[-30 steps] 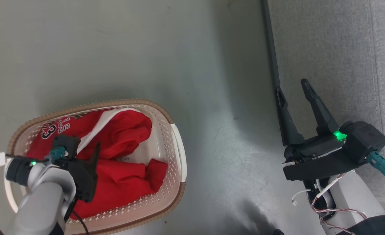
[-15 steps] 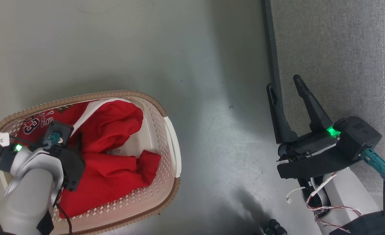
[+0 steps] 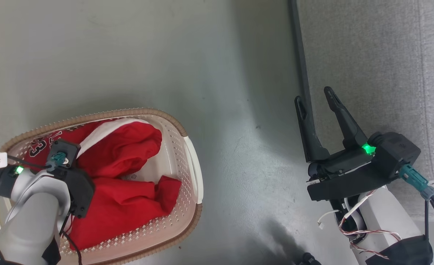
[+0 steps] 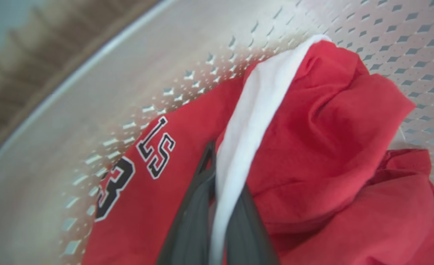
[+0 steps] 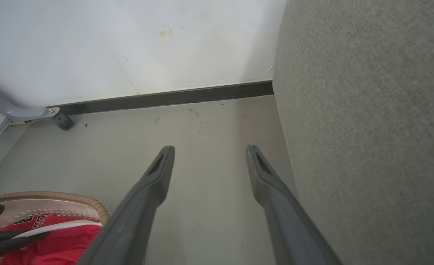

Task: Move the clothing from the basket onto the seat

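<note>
Red clothing (image 3: pixel 128 206) with white trim lies crumpled in the cream basket (image 3: pixel 193 165) at the lower left. My left arm (image 3: pixel 70 184) reaches down into the basket and covers its own fingers there. In the left wrist view, my left gripper (image 4: pixel 222 173) is shut on the white trim of a red jersey (image 4: pixel 312 147), close to the basket wall (image 4: pixel 92 92). My right gripper (image 3: pixel 313 94) stands open and empty at the edge of the grey seat (image 3: pixel 367 55). The right wrist view shows that gripper (image 5: pixel 210 148) above the floor, with the seat (image 5: pixel 367 129) at its right.
Bare grey floor (image 3: pixel 202 55) lies between basket and seat. Ahead in the right wrist view are a white wall with a dark baseboard (image 5: pixel 165 97) and a grey metal leg with a caster (image 5: pixel 60 119). The basket rim (image 5: pixel 73 197) shows at lower left.
My left gripper has gone from open to shut on the jersey's white trim inside the basket. The head view has shifted a little. The right gripper has stayed open.
</note>
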### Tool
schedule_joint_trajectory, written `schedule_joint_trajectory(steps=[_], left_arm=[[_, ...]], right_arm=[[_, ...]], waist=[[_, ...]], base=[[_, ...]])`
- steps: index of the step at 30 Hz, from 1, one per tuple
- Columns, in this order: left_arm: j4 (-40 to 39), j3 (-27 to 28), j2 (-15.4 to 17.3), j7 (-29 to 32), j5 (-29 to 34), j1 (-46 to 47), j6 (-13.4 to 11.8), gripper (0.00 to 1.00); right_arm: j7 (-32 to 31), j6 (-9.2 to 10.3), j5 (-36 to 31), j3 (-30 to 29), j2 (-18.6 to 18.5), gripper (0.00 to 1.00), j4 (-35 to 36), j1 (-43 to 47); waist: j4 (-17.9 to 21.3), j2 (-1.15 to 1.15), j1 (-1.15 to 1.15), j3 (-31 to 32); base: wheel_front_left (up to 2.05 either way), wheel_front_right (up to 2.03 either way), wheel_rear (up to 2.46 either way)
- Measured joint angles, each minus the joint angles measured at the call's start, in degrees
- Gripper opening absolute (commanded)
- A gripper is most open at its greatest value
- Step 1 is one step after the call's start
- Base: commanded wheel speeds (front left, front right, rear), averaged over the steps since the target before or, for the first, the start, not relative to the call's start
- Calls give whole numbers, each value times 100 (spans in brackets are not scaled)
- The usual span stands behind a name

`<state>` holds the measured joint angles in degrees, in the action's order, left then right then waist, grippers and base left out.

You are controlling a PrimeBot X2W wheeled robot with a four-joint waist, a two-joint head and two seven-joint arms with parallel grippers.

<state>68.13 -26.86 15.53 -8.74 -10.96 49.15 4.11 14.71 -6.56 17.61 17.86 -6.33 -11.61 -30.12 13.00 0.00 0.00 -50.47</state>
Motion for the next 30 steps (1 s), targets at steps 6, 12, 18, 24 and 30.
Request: schedule_joint_trajectory(steps=[6, 12, 18, 24, 30], left_arm=[[47, 31, -79, -282, -63, -25, 148, 0], [54, 66, -259, -447, -307, -159, 244, 0], [18, 104, -292, -525, -399, -424, 298, 0], [-104, 194, -261, -555, -616, -738, 304, 0], [-466, 288, -336, -555, -825, -1123, 344, 0]], right_arm=[[0, -2, 10, -77, 2, 100, -163, -8], [0, -9, 71, -132, 16, 100, -370, -86], [0, -49, 131, -127, 34, 100, -566, -105], [0, -51, 207, -164, 35, 100, -757, -97], [0, -51, 365, -279, -65, 100, -951, -16]], waist=[[-13, 0, 0, 278], [-63, 0, 0, 662], [-137, 0, -1, 1118], [-200, 0, -1, 1525], [-279, -1, -1, 2025]], base=[[0, 0, 0], [0, 0, 0], [0, 0, 0], [0, 0, 0], [0, 0, 0]])
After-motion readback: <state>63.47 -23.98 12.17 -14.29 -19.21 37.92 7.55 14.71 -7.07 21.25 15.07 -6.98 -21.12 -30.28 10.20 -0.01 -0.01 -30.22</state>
